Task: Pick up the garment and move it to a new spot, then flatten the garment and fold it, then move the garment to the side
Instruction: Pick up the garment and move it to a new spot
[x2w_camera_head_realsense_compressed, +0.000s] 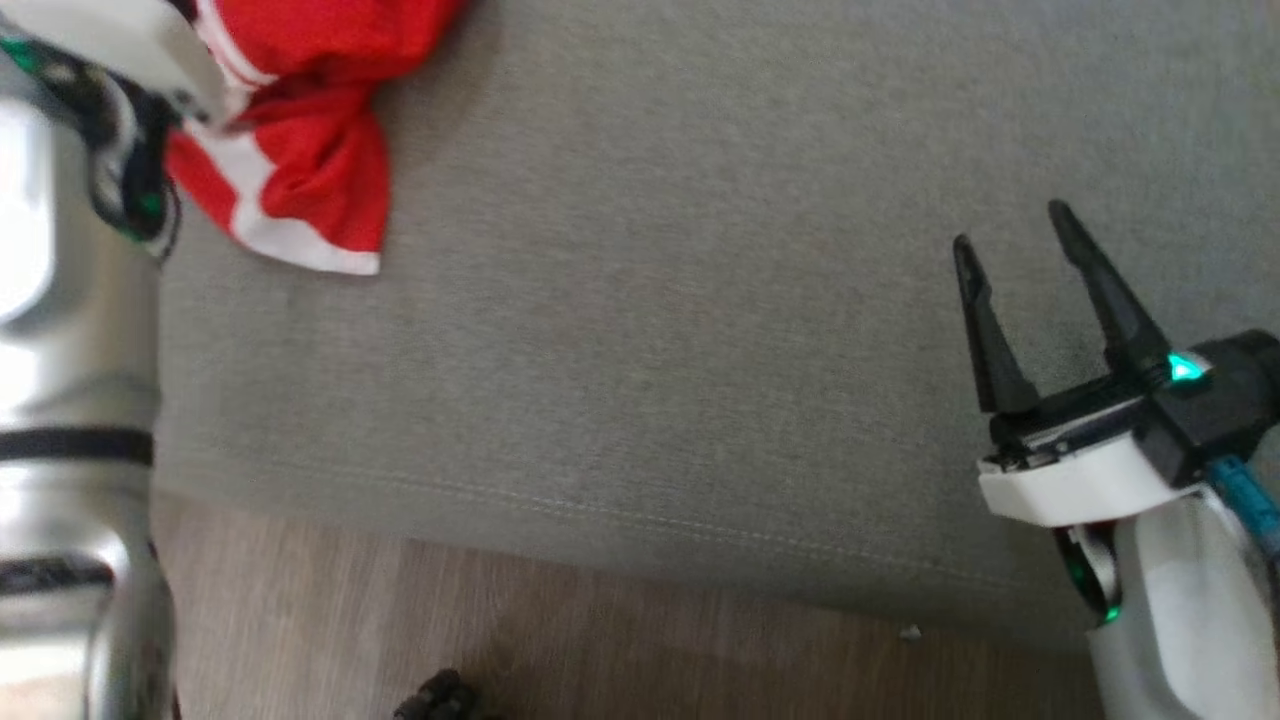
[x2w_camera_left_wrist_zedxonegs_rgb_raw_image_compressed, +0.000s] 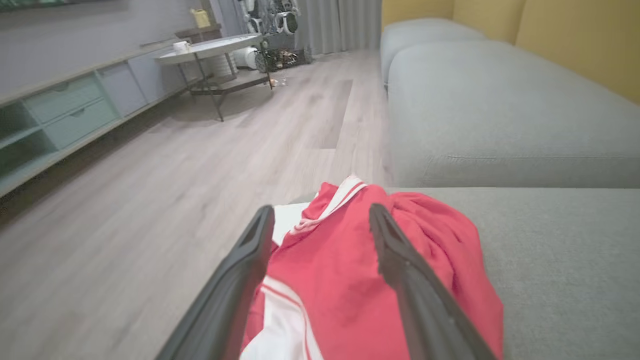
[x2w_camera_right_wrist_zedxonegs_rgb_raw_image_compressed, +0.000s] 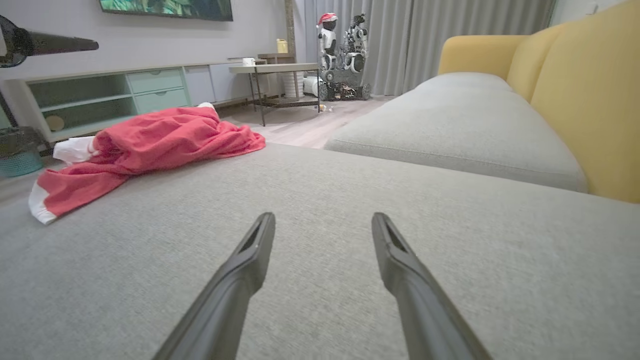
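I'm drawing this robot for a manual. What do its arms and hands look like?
The right hand has two long, tapering black fingers on a black base with a white shell, a green light and a blue cable. The left arm is glossy silver-white with black bands; the left hand has matching dark fingers.

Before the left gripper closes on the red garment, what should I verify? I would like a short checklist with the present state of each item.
1. Left gripper open: ok, jaws stand apart.
2. Red garment lined up with it: ok, the cloth shows between its fingers in the left wrist view.
3. Fingers already touching the cloth: cannot tell.
4. Right gripper open and away from the garment: ok, it is over bare grey sofa cushion.
5. Garment flat: not ok, it lies crumpled.
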